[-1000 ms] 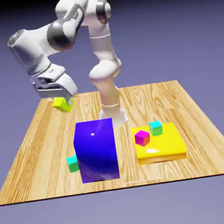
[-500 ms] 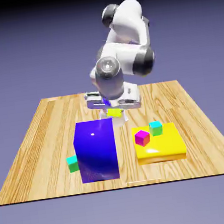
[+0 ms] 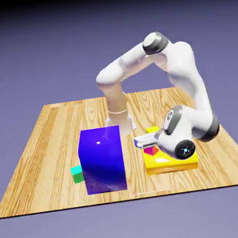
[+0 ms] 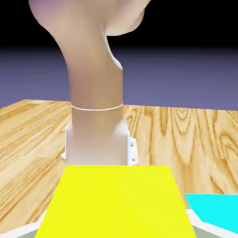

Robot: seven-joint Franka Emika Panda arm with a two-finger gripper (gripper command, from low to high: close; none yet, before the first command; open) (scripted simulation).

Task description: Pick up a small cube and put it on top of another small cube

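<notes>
The yellow-green cube [image 4: 114,200] is in the grip, filling the bottom middle of the hand view, and the gripper [image 4: 116,228] has its fingers [image 4: 210,228] pinching it from either side! In the exterior view, it peeks out beyond the hand, near the far edge of the yellow slab [image 3: 172,161]. Here's the target: the magenta cube [image 3: 151,151], sitting on that slab, partly hidden by the hand. A cyan cube [image 4: 216,211] crowds the hand view's right corner, while the blue block [image 3: 102,160] stands off to the exterior view's left, with a teal cube [image 3: 77,174] beside it.

So this looks like the carry, the stack not yet made. The hand points toward the robot's base [image 4: 97,144], so the next move probably calls for turning it downward, centring over magenta, then lowering gently, clear of cyan!
</notes>
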